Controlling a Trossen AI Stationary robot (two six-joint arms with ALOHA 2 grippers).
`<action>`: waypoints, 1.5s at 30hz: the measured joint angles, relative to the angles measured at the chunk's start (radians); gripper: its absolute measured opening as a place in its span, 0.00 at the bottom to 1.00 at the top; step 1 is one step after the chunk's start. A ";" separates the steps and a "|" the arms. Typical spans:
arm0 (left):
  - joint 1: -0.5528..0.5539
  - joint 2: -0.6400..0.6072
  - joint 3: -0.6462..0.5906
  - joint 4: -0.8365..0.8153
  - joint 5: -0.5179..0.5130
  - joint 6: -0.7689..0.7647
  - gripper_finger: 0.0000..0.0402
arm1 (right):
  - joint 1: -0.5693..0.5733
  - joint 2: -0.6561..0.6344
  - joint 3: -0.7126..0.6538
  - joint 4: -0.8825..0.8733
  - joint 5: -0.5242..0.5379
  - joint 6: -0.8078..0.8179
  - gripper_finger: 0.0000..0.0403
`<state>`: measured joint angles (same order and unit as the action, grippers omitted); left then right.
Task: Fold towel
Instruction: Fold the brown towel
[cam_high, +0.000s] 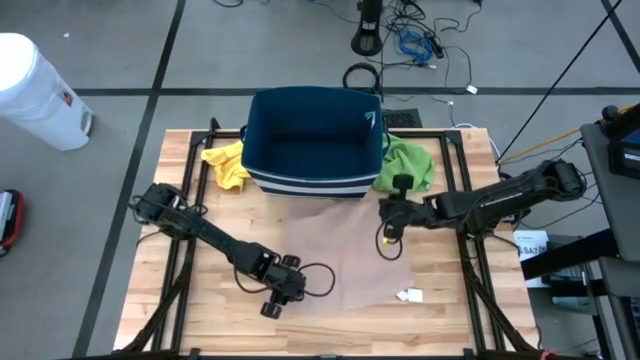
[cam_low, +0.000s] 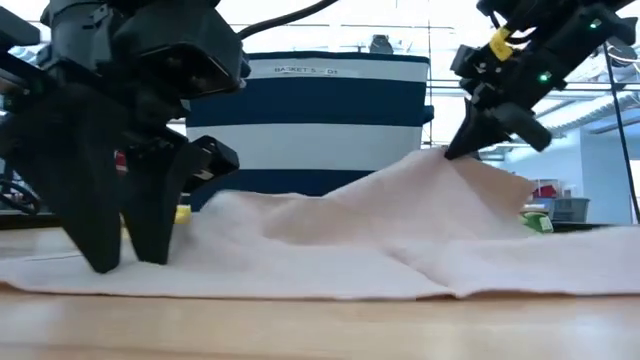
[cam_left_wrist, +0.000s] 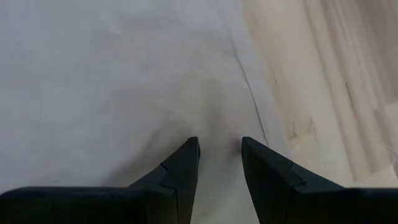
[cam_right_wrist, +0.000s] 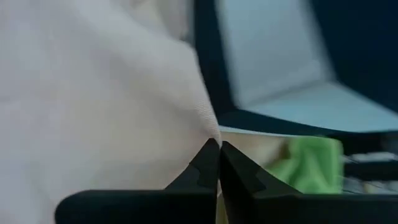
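The towel (cam_high: 345, 255), a pale beige cloth, lies spread on the wooden table (cam_high: 180, 320) in front of the navy-and-white striped basket (cam_high: 312, 140). The right gripper (cam_high: 388, 226) is clamped shut on the towel's far right corner, near the basket, and holds that corner raised off the table so the cloth slopes up to the fingertips (cam_right_wrist: 214, 155). The left gripper (cam_high: 283, 290) is down on the towel's near left edge, its fingers (cam_left_wrist: 183, 168) partly apart and resting on the flat cloth without pinching it. A yellow cloth (cam_high: 226, 165) and a green cloth (cam_high: 408, 165) lie beside the basket.
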<state>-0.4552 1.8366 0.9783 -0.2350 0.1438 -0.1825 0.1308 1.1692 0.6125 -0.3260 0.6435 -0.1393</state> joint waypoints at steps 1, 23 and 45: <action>-0.003 0.000 0.000 -0.010 0.002 0.000 0.33 | -0.004 -0.007 0.000 -0.001 0.009 -0.005 0.00; -0.008 0.002 -0.002 -0.069 0.007 0.034 0.33 | 0.102 -0.151 0.000 -0.106 -0.186 0.193 0.47; 0.049 0.004 -0.004 0.063 -0.032 0.113 0.33 | 0.407 0.123 -0.036 -0.016 -0.617 0.500 0.47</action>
<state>-0.4060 1.8406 0.9743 -0.1717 0.1116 -0.0692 0.5381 1.2926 0.5766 -0.3420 0.0267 0.3603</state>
